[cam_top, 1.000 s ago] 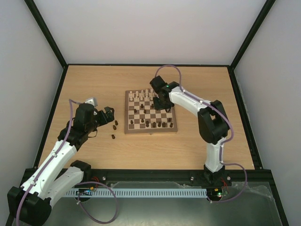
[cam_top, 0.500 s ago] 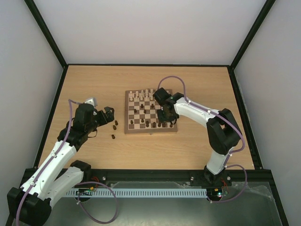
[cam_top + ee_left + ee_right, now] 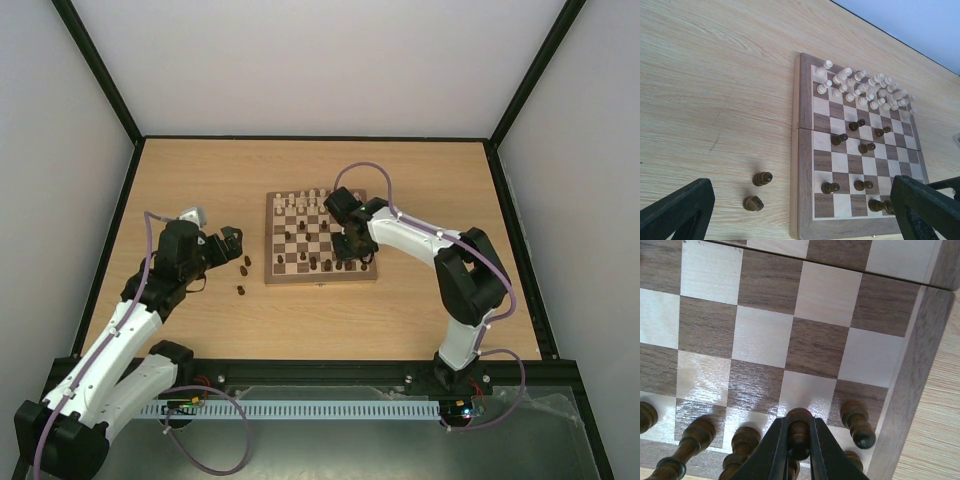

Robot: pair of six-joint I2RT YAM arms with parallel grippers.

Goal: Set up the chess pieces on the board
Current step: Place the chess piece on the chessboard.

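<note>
The board (image 3: 271, 241) lies mid-table. Pale chess pieces (image 3: 305, 203) crowd its far rows, and dark ones (image 3: 318, 263) stand scattered nearer. Over the near right corner, my right gripper (image 3: 348, 247) is shut on a dark piece (image 3: 799, 425), low above a light square beside other dark pieces (image 3: 858, 424) near the border (image 3: 900, 390). Left of the board my left gripper (image 3: 232, 241) is open and holds nothing. Three dark pieces (image 3: 761, 178) (image 3: 753, 203) lie on the table below and ahead of its fingers (image 3: 680, 212), just off the board's edge (image 3: 802, 150).
The three loose dark pieces (image 3: 245, 264) (image 3: 241, 291) sit on the wooden table (image 3: 200, 180) left of the board. Black frame rails (image 3: 100, 230) and pale walls enclose the table.
My right gripper has come from the board's far right rows toward the near right corner, still shut on the dark piece. The left arm has stayed put.
</note>
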